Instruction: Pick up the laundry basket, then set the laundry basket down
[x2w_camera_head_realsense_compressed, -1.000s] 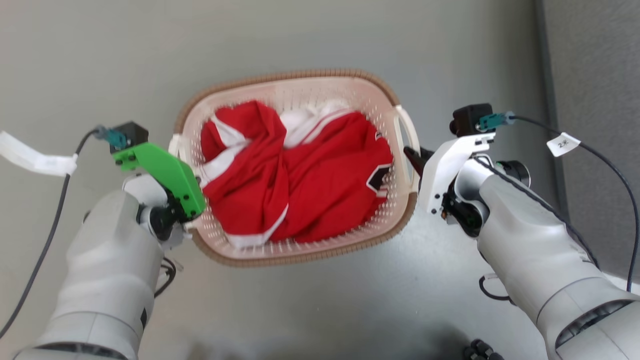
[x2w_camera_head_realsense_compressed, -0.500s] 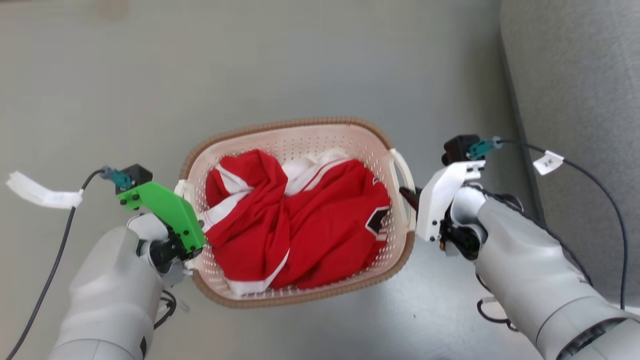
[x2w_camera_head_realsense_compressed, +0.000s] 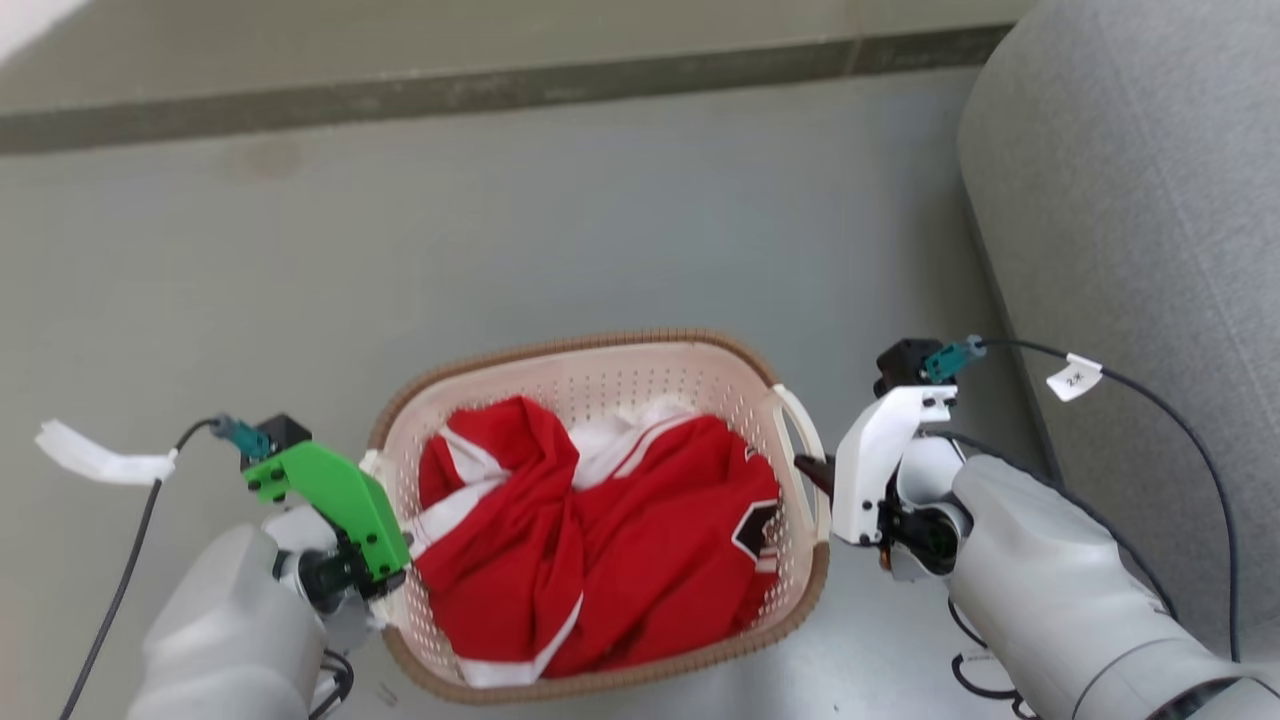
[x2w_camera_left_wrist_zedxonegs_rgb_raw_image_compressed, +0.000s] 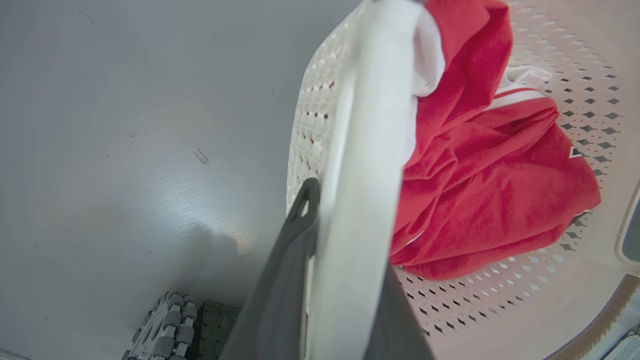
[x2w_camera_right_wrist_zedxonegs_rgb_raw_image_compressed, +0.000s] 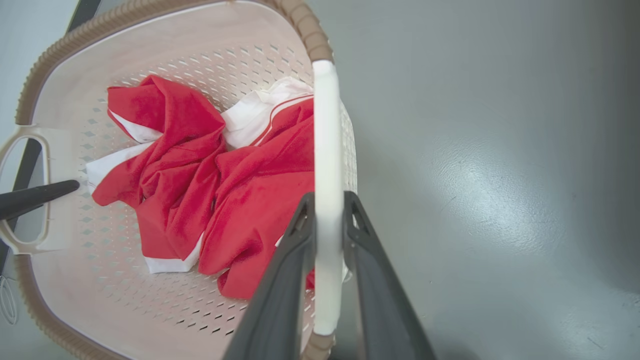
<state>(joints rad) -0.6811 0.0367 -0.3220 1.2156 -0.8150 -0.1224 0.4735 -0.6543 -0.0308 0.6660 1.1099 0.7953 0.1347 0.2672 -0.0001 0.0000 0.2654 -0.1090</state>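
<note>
Left gripper (x2w_camera_left_wrist_zedxonegs_rgb_raw_image_compressed: 345, 235): closed down on the laundry basket's (x2w_camera_head_realsense_compressed: 590, 343) left handle (x2w_camera_left_wrist_zedxonegs_rgb_raw_image_compressed: 360, 150). One dark finger lies on the outer side of the white loop and one on the inner, with no gap to be seen.
Right gripper (x2w_camera_right_wrist_zedxonegs_rgb_raw_image_compressed: 328, 197): clamped the same way on the right handle (x2w_camera_right_wrist_zedxonegs_rgb_raw_image_compressed: 327, 150), both tips pressed flat against the bar.
Basket position: slung between the two grippers, rim roughly level. The red-and-white garment (x2w_camera_head_realsense_compressed: 600, 540) is heaped just inboard of each set of fingers.
Cross-check: in the right wrist view a dark finger of the left gripper pokes through the far handle loop.
Change over the last second: the whole head view has shifted, so the camera has moved. The basket now sits lower in that view, and more floor (x2w_camera_head_realsense_compressed: 500, 220) shows beyond the grippers. A dark strip (x2w_camera_head_realsense_compressed: 500, 90) at the floor's far edge has come in, and a grey upholstered piece (x2w_camera_head_realsense_compressed: 1150, 200) takes up more of the space outboard of the right gripper.
Unchanged: both grips, and the basket's place relative to both grippers.
Reading: body and load are moving as one, so the pick-up looks secured and a lift or carry is under way.
Height off floor: cannot tell for certain. The left wrist view shows floor and a roller wheel (x2w_camera_left_wrist_zedxonegs_rgb_raw_image_compressed: 167, 325) well below the fingers.
Remaining: the set-down, not yet done.
Risk: an uneven descent would tilt the basket on its handles.
</note>
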